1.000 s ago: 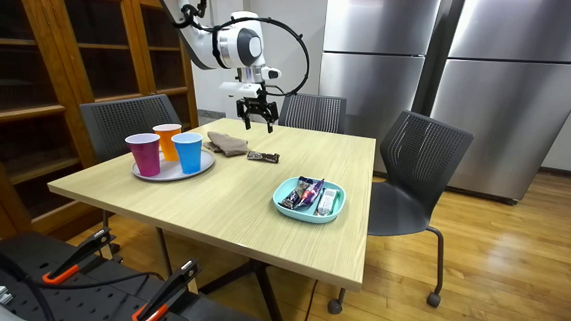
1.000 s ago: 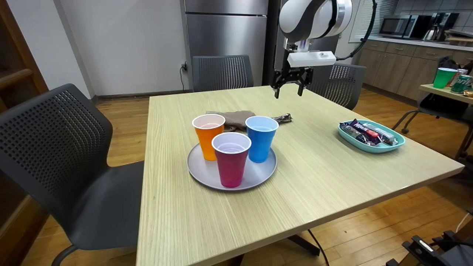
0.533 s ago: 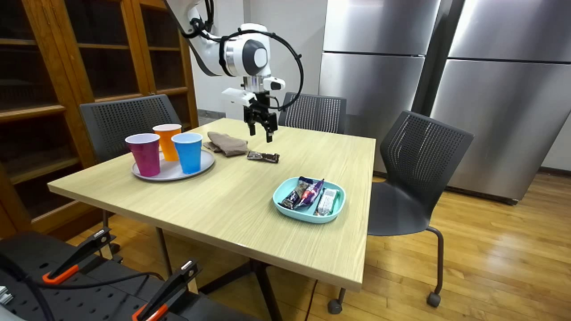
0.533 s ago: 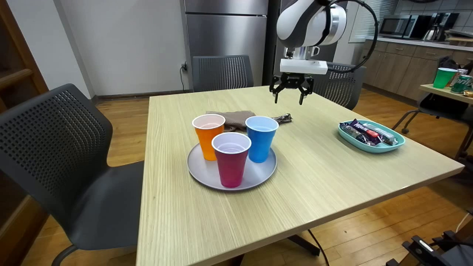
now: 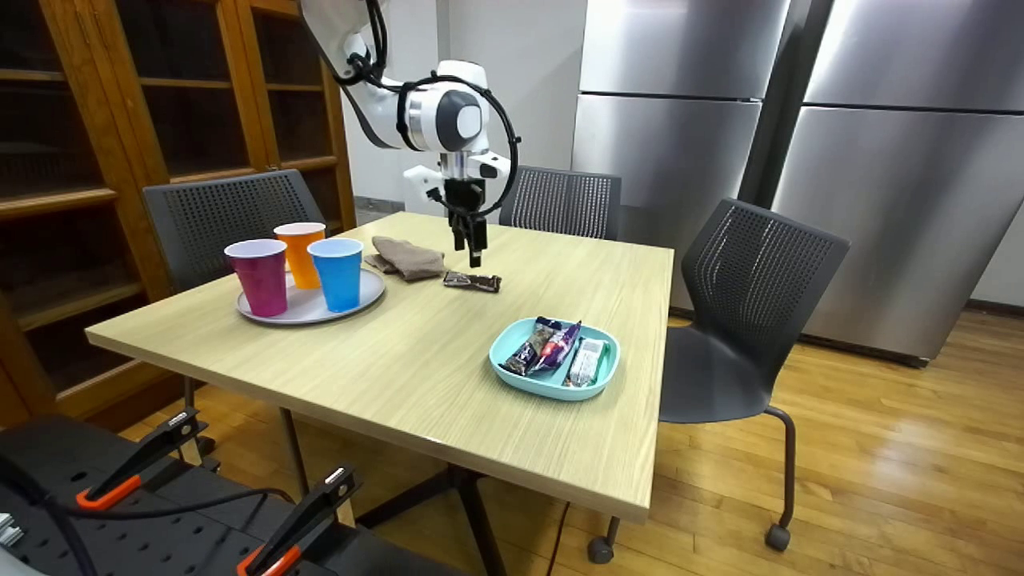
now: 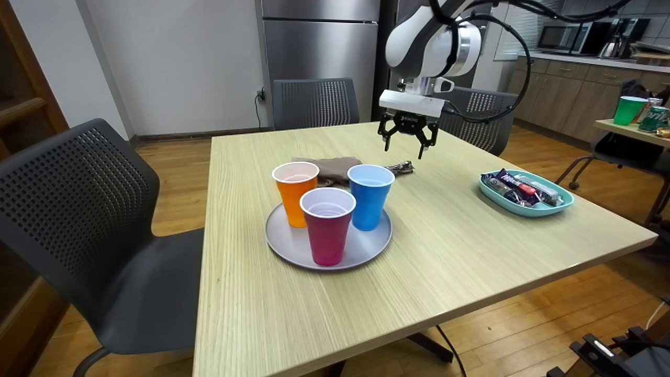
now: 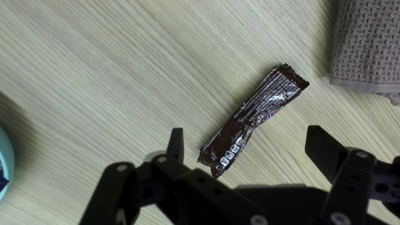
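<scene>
Well, a pale wooden table (image 5: 400,392) takes up most space; with its middle as the hub of a clock in an exterior view, a dark chair (image 5: 724,368) stands at 3 o'clock. A grey plate (image 5: 366,294) lies at 9 o'clock, a turquoise dish (image 5: 552,391) at 4 o'clock, and a crumpled brown cloth (image 5: 412,260) towards 10 o'clock. The gripper (image 5: 467,254) hangs above the table on the 12 o'clock side. A purple cup (image 5: 262,280), an orange cup (image 5: 302,256) and a blue cup (image 5: 339,276) stand upright on the plate; the dish holds three wrapped snacks (image 5: 557,347). One snack bar (image 7: 245,123) in a dark brown wrapper lies flat near the table's middle, beside the cloth. In the wrist view it shows between the fingers (image 7: 177,143), which stand wide and apart from it, one towards 9 o'clock, one towards 3.
</scene>
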Robot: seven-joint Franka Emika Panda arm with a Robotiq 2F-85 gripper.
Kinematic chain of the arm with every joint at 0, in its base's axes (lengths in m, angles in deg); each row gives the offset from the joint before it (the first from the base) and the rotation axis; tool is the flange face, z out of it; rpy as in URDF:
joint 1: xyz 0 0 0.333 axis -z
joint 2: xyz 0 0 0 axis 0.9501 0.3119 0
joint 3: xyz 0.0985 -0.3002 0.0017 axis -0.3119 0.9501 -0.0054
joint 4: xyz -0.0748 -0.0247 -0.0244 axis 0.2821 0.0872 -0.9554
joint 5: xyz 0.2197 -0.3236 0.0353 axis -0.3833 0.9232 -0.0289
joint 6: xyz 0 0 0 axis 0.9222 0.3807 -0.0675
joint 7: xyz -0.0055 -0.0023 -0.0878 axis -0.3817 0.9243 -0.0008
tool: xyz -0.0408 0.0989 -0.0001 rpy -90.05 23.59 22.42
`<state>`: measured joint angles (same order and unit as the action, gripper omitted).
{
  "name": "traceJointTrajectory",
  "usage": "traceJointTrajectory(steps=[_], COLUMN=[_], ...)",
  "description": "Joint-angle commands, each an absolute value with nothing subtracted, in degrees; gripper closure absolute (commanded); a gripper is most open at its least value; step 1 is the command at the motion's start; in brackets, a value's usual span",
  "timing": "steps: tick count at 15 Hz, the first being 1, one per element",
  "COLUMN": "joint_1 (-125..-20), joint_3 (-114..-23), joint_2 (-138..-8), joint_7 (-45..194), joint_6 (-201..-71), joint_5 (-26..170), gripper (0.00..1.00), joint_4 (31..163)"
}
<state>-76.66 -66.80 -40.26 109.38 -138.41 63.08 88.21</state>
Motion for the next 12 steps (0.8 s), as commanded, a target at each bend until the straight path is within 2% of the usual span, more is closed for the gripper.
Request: traceJointTrajectory(steps=[1,12], joint_1=[-77.9,-78.0], joint_3=[-65.6,-65.0], joint_2=[-38.0,-34.6], joint_7=[115.3,123.6], joint_6=[-137.3,-136.3], joint_5=[62.2,62.9], gripper=[0.0,0.0], joint_4=[85.1,82.2])
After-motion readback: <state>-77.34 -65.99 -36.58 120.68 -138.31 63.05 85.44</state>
